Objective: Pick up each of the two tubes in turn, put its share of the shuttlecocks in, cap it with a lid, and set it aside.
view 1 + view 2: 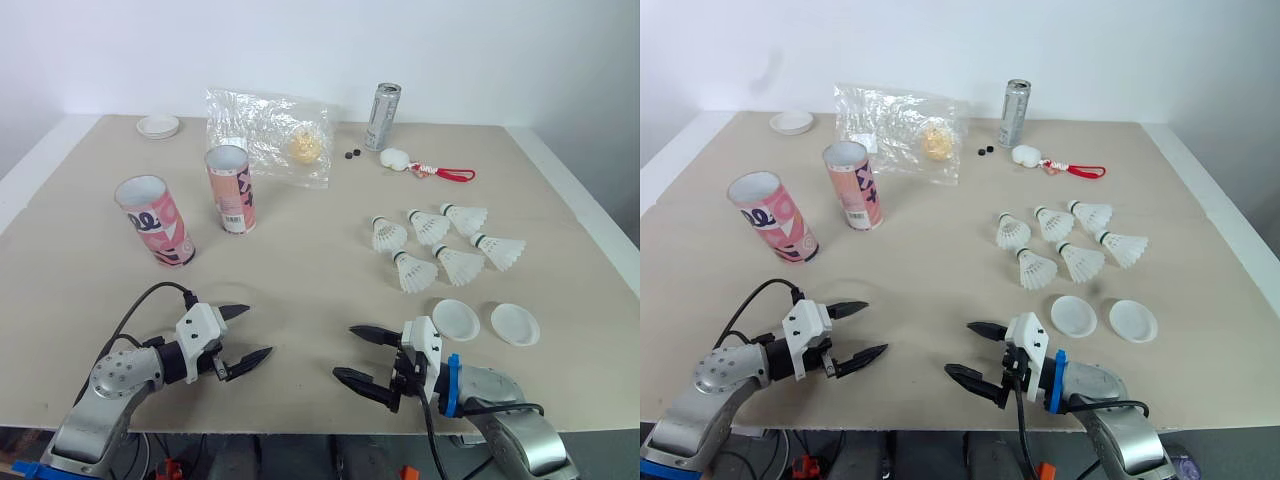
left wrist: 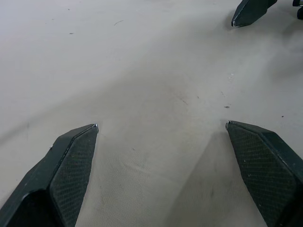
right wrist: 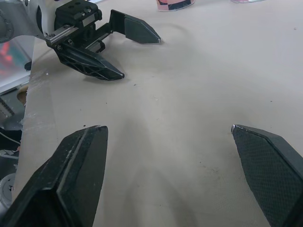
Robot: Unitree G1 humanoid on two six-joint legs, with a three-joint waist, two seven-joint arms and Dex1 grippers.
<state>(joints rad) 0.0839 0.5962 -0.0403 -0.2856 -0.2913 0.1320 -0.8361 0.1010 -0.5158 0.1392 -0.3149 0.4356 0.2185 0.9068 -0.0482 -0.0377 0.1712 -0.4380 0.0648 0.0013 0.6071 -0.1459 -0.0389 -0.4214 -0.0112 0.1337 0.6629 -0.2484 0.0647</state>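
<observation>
Two pink tubes stand open-topped on the table's left: both upright. Several white shuttlecocks lie in a cluster at the right. Two white lids rest just in front of them. My left gripper is open near the front edge, empty, well in front of the tubes. My right gripper is open too, empty, low over the table front, left of the lids. In the right wrist view the left gripper faces it.
At the back lie a clear plastic bag, a silver can, a small white dish, two black dots and a white charm on a red cord. The table edge runs close under both grippers.
</observation>
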